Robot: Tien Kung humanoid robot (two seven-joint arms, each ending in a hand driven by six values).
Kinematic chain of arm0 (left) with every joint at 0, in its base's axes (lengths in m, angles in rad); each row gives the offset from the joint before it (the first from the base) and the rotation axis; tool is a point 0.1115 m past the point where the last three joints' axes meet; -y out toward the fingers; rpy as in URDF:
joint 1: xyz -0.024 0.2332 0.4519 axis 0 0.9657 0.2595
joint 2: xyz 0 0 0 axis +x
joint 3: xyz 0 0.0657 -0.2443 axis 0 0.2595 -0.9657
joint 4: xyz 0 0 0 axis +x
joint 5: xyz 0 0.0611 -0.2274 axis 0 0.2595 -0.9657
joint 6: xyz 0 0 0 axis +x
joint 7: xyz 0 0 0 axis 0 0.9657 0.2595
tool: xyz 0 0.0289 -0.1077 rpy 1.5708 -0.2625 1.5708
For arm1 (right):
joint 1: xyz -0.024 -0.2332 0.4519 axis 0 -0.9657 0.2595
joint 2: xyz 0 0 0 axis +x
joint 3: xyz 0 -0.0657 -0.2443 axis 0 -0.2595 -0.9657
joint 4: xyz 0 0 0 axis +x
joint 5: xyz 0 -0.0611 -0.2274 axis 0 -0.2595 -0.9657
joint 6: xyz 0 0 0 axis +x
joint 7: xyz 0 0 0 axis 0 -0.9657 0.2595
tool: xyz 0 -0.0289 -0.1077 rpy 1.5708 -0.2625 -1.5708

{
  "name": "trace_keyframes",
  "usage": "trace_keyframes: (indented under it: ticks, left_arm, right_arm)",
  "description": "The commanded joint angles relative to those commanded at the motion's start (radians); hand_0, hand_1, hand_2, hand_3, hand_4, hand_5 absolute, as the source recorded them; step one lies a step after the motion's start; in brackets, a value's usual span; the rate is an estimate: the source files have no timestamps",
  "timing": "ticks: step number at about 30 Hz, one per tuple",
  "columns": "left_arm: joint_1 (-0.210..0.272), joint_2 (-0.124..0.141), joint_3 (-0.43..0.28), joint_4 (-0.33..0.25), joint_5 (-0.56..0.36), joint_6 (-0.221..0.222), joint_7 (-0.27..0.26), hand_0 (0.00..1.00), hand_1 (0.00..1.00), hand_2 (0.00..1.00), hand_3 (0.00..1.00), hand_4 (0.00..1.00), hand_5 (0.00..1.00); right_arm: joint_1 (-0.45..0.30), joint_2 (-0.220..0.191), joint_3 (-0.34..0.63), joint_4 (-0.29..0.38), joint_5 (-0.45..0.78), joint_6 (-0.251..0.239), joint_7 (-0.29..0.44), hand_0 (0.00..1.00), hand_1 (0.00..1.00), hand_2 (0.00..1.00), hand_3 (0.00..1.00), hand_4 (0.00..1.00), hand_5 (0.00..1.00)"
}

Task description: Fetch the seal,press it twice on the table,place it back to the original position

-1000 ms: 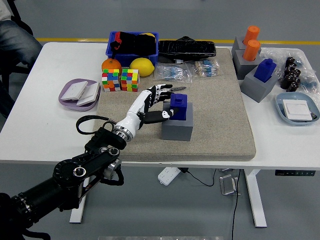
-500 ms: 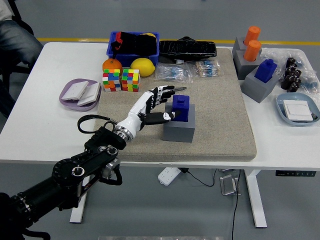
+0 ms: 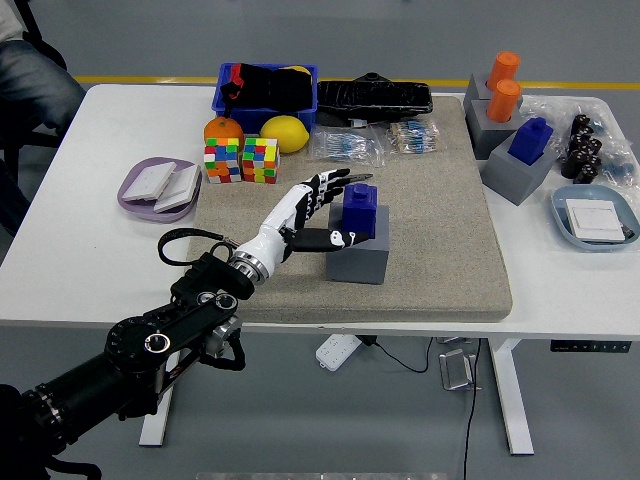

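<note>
The blue block-shaped plastic seal point(image 3: 359, 209) sits in its grey square holder point(image 3: 357, 256) on the beige mat point(image 3: 440, 200), mid-bench; the left robot hand point(image 3: 322, 212) is at its left side, thumb and fingers spread around it, not visibly clamped. Fetching barely begun: both presses and the return remain

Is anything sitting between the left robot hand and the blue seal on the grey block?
Nothing visible. The left robot hand is already right at the blue seal, fingers spread beside it and thumb below, on the grey block.
</note>
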Motion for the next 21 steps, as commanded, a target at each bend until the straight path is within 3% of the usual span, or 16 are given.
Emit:
trace_keyframes:
  ticks: [17, 18, 21]
  left_arm:
    - [-0.001, 0.0, 0.001, -0.003, -0.011, 0.022, -0.013, 0.91, 0.861, 0.835, 0.866, 0.947, 0.002]
    - [-0.001, 0.0, 0.002, -0.003, -0.011, 0.022, -0.012, 0.886, 0.796, 0.797, 0.857, 0.906, 0.002]
    - [-0.003, 0.0, 0.004, -0.009, -0.017, 0.022, -0.014, 0.886, 0.796, 0.797, 0.857, 0.906, 0.002]
  right_arm:
    - [0.001, 0.001, -0.005, 0.0, 0.005, 0.0, 0.001, 0.884, 0.748, 0.732, 0.745, 0.832, 0.519]
    - [0.001, 0.001, -0.004, 0.0, 0.004, 0.0, 0.0, 0.884, 0.749, 0.732, 0.745, 0.833, 0.519]
    - [0.0, 0.001, -0.001, 0.0, 0.002, 0.0, -0.001, 0.884, 0.749, 0.732, 0.745, 0.833, 0.519]
